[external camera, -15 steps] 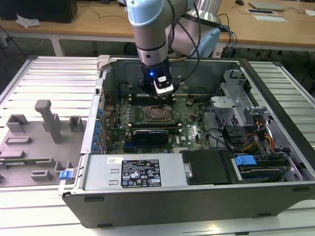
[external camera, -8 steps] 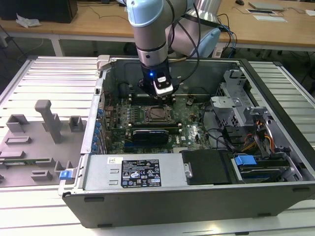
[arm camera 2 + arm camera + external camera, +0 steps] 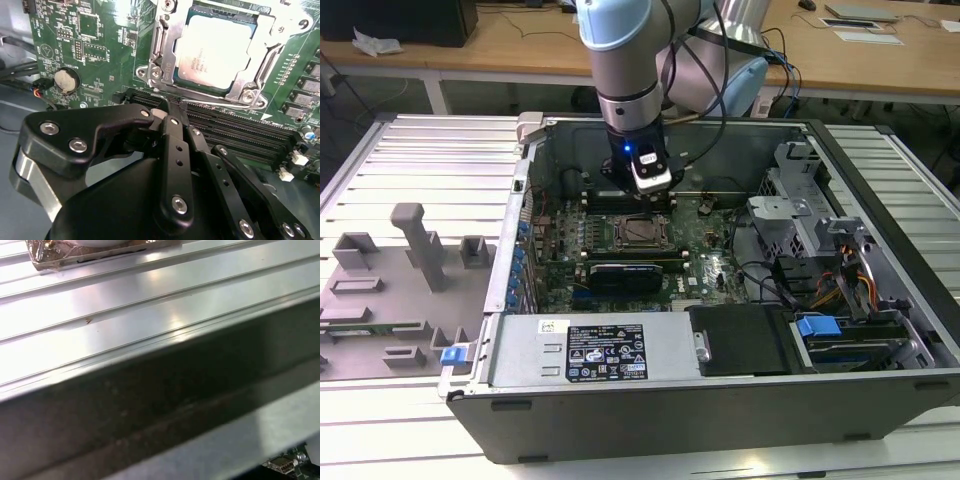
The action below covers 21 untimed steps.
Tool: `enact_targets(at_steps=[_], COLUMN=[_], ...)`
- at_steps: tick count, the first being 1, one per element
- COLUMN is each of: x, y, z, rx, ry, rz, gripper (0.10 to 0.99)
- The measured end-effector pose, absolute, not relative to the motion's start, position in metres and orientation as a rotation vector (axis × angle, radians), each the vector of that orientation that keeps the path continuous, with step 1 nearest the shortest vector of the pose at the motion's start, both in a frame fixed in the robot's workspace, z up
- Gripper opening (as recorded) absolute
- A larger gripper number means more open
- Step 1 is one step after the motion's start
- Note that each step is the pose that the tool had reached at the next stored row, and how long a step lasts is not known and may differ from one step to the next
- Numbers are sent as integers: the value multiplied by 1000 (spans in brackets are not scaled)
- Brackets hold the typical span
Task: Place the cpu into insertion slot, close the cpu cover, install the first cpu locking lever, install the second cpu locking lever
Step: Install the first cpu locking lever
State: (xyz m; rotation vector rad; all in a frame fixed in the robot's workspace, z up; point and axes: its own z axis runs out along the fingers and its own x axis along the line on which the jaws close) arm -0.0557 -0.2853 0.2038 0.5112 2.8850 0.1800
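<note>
In the second wrist view the cpu (image 3: 212, 52), a pale silver square chip, lies seated in the insertion slot (image 3: 231, 94). The silvery cpu cover (image 3: 159, 47) frames it, lying flat around its edges. A thin metal lever rod (image 3: 220, 103) runs along the socket's left side. The black fingertips are shut together with nothing between them, just short of the socket's edge above the memory slots. In the exterior view my gripper (image 3: 651, 196) hangs inside the open computer case, right behind the insertion slot (image 3: 638, 232).
A black ribbed heatsink block (image 3: 625, 274) sits in front of the socket. The case walls (image 3: 650, 420), drive cage (image 3: 800, 215) and cables (image 3: 840, 270) ring the motherboard. A grey fixture tray (image 3: 390, 290) lies at the exterior view's left. A coin battery (image 3: 66, 80) sits on the board.
</note>
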Motion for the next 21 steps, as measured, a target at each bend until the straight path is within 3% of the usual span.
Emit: enact_targets(at_steps=[21], x=[-60], y=[-286], z=[197], rx=[585], ry=[2858], rz=[173], gripper=[106])
